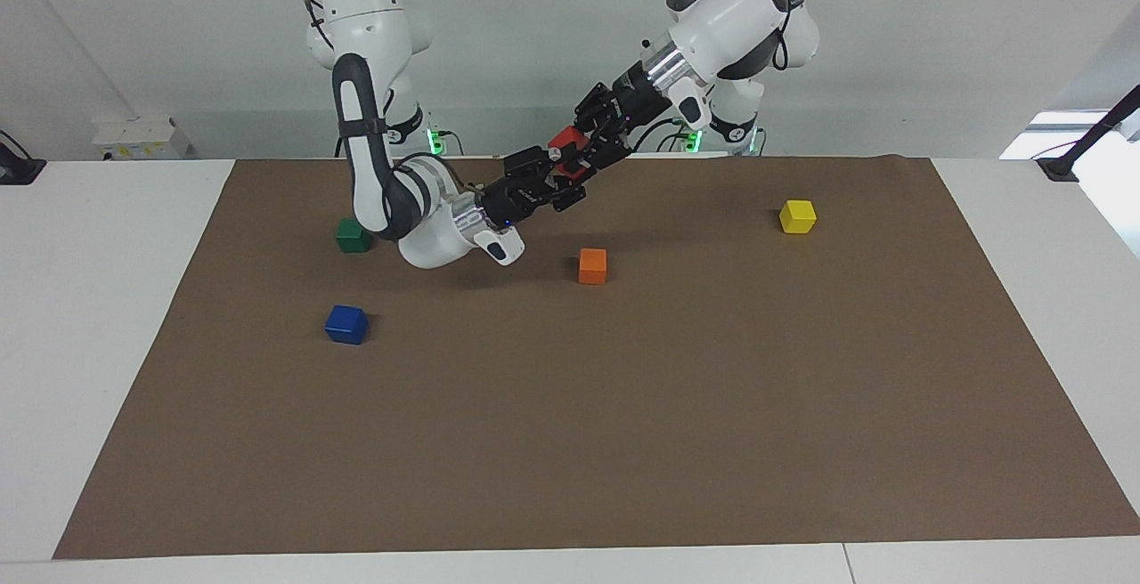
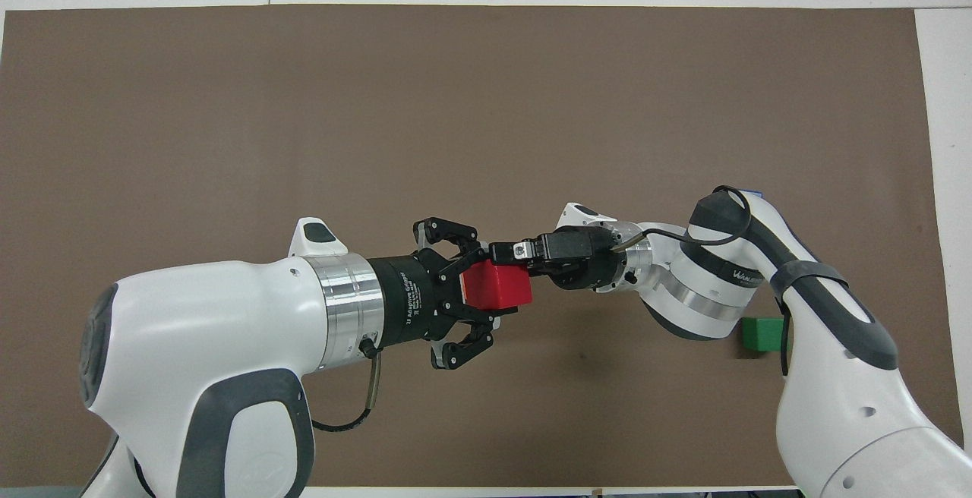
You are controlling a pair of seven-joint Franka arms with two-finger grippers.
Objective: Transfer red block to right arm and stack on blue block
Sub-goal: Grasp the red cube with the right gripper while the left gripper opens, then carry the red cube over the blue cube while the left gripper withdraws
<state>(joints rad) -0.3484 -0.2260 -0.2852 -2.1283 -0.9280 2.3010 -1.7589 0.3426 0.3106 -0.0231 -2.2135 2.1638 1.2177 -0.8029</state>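
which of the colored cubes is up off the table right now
The red block: it is held in the air between the two grippers, while the blue, green, orange and yellow cubes all sit on the brown mat.

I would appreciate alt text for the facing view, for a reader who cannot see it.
Two white robot arms meet above a brown mat, the red block between the left gripper and right gripper. On the mat lie a blue block, green block, orange block and yellow block.

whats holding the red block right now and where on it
The right gripper holds the red block by opposite faces, above the mat; the left gripper's jaws are still closed on it too.
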